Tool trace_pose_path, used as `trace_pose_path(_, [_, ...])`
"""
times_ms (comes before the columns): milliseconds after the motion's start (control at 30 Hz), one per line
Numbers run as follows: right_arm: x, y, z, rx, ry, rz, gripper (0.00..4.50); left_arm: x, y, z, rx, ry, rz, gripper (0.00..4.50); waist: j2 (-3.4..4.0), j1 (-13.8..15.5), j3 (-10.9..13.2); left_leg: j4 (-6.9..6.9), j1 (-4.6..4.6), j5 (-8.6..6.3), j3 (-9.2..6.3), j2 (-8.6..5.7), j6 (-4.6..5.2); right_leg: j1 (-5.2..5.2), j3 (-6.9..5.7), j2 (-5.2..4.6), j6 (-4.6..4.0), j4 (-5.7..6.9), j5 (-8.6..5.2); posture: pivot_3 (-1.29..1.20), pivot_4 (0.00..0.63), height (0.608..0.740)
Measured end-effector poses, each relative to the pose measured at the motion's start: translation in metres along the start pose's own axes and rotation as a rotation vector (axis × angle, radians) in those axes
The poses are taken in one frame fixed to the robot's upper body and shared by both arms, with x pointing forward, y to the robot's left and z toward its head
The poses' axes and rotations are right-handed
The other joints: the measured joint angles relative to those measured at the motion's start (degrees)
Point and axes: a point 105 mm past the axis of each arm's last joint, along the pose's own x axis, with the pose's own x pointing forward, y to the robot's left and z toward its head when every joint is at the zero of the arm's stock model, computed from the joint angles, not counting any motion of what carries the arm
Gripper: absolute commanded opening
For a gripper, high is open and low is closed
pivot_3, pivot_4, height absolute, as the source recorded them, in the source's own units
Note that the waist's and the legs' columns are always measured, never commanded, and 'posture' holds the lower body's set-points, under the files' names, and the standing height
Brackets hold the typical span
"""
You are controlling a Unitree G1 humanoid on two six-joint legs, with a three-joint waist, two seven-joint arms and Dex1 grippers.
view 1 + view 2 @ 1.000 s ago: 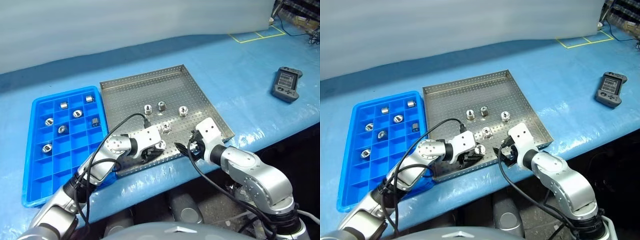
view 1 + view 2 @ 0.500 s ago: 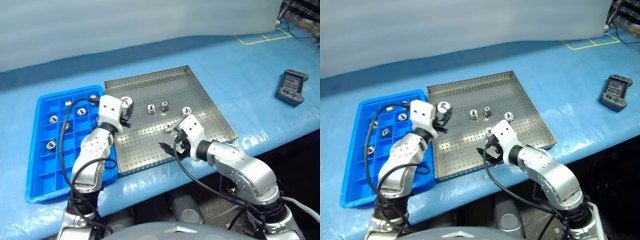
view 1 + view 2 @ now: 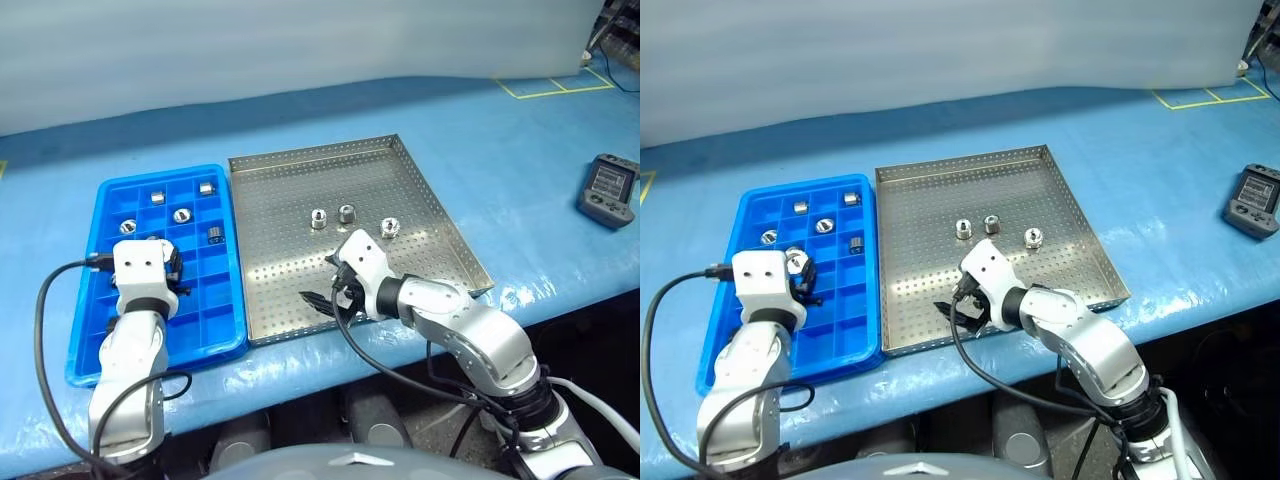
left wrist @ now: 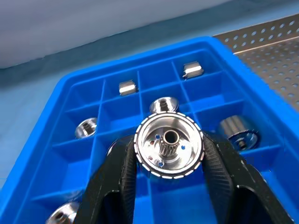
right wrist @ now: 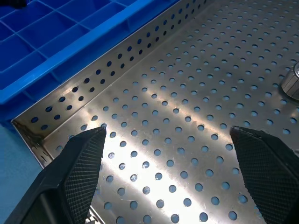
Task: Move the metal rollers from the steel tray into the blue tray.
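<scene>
A metal roller (image 4: 169, 150) sits pinched between the two black fingers (image 4: 114, 182) of the left gripper (image 4: 169, 186), its open face with the central hole turned toward the wrist camera. In the left eye view this gripper (image 3: 170, 268) hangs over the blue tray (image 3: 88, 352), at the left of the frame, above compartments toward the tray's middle. Several rollers already lie in the tray's upper cells, one to a cell as far as can be seen. Three more rollers (image 3: 346, 213) stand in a loose row in the upper middle of the steel tray (image 3: 440, 215), which fills the centre of the frame and lies just beside the blue tray.

The right gripper (image 5: 168, 154) hovers low over the steel tray's perforated floor near its lower left corner, jaws spread wide and holding nothing; a roller (image 5: 292, 84) peeks in at the right edge of its wrist view.

The main risk appears to be the release. The held roller looks only about half as wide as a cell, but letting go over a divider could leave it perched on the wall or tipped into an occupied neighbour. Dropped from height, it might bounce out. The right gripper's next reach could also knock the close-set rollers apart.
</scene>
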Motion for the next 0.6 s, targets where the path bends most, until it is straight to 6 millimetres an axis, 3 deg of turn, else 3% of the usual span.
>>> trace_pose_path(167, [0.002,0.003,0.002,-0.006,-0.004,0.024,4.5,-0.013,0.009,-0.021,-0.005,0.099,0.072,1.72,-0.01,0.72,0.0,0.0,0.02,0.0,0.0,0.01,0.0,0.01,-0.01,0.0,-0.18,0.01,-0.1,-0.07,0.15,0.74])
trace_pose_path(400, [0.004,0.005,0.002,-0.012,-0.002,0.032,4.5,-0.024,0.015,-0.033,-0.038,0.17,0.115,1.72,-0.01,1.41,0.01,0.0,0.02,0.0,0.01,0.01,0.0,0.01,-0.02,0.0,-0.19,0.0,-0.11,-0.07,0.15,0.74])
trace_pose_path(600, [0.005,0.004,0.0,-0.011,0.004,0.028,4.5,-0.024,0.011,-0.028,-0.095,0.162,0.095,3.67,-0.02,1.76,0.01,0.0,0.02,0.0,0.0,0.01,-0.01,0.02,-0.04,0.0,-0.21,0.01,-0.12,-0.09,0.15,0.74])
